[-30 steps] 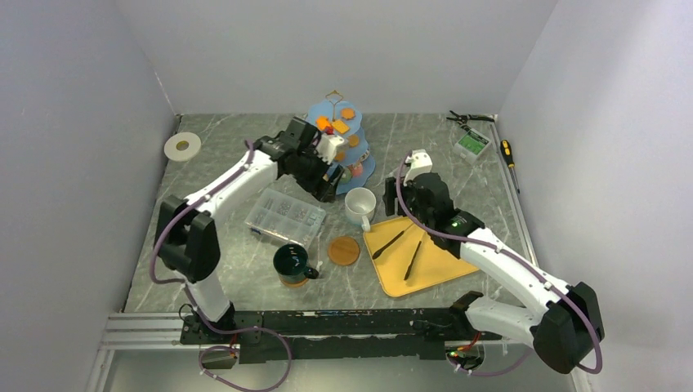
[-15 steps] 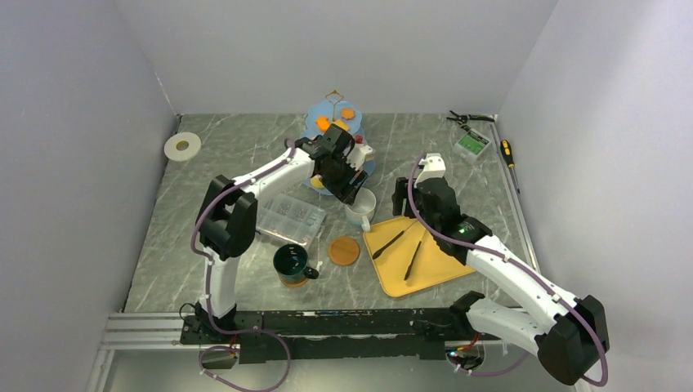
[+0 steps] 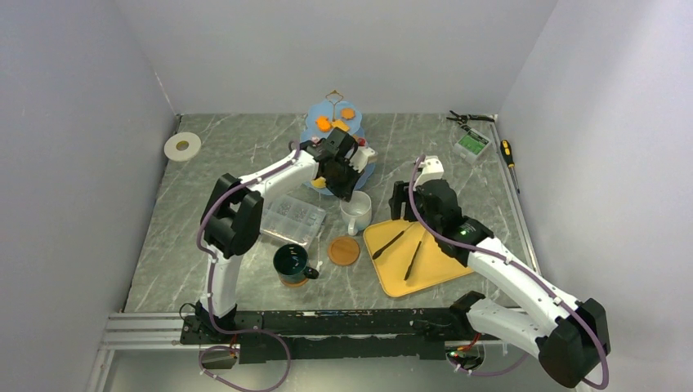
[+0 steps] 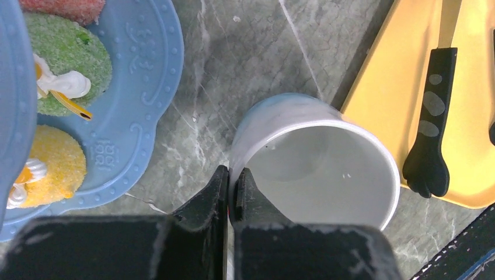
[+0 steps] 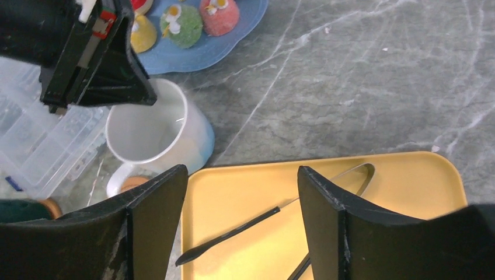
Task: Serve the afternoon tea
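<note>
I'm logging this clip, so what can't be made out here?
Top view: the left arm covers much of the stand's lower tier.
Left wrist view: the white mug's handle is hidden, by its rim or the left gripper.
Right wrist view: the dark-green mug is a sliver, cut off by the frame edge and the right gripper.

The grey marbled tabletop (image 3: 237, 163) is pretty loaded: a blue tiered stand (image 3: 311, 129) is set at the back. A white mug (image 3: 357, 211), clear compartment box (image 3: 290, 214), cork coaster (image 3: 344, 250) and yellow tray (image 3: 441, 273) are spread nearer. A tape roll (image 3: 182, 146) is left far-left.
</note>
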Tool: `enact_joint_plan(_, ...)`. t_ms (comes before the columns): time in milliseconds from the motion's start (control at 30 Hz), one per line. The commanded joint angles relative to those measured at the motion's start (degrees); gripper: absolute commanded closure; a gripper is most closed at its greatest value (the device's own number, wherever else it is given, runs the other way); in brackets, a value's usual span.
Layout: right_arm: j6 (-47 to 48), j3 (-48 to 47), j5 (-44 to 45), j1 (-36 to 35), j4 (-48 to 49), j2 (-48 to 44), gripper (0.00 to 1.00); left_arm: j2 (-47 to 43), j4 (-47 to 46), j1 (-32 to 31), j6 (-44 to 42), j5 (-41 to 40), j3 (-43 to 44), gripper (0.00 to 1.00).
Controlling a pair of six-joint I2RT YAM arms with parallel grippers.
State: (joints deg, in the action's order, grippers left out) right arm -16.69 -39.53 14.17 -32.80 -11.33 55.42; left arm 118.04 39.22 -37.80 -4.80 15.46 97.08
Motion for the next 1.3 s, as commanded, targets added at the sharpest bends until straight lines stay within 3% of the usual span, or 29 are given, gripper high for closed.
enact_joint_plan(0,1.7,-1.5,-5.4,0.2,0.2,0.0,0.25,-3.3,-2.5,-0.3,2.0,0.0,-0.9,0.97)
enact_joint_plan(133,1.5,-3.0,-8.1,-0.3,-0.7,0.2,0.21,-5.3,-0.3,-0.3,3.9,-2.1,-0.5,0.97)
enact_joint_plan(300,0.5,-5.5,-4.8,-5.0,-2.8,0.9,0.18,-8.8,2.9,-0.2,8.6,-4.4,0.9,0.97)
enact_joint_plan(667,-5.4,-14.3,10.0,-24.4,-6.9,10.4,0.17,-16.0,11.4,0.4,15.3,-5.9,5.1,0.97)
enact_joint_plan(900,-9.5,-20.1,23.0,-30.6,-9.3,20.1,0.32,-20.7,13.3,0.4,16.0,-6.2,2.9,0.97)
enact_joint_plan(1100,-7.8,-26.6,26.2,-30.9,-11.4,27.2,0.44,-23.5,12.5,0.5,16.2,-5.7,-0.1,0.97)
enact_joint_plan(1267,-7.3,-30.6,27.4,-31.3,-13.1,30.5,0.63,-24.4,12.6,0.8,15.7,-5.1,-0.5,0.97)
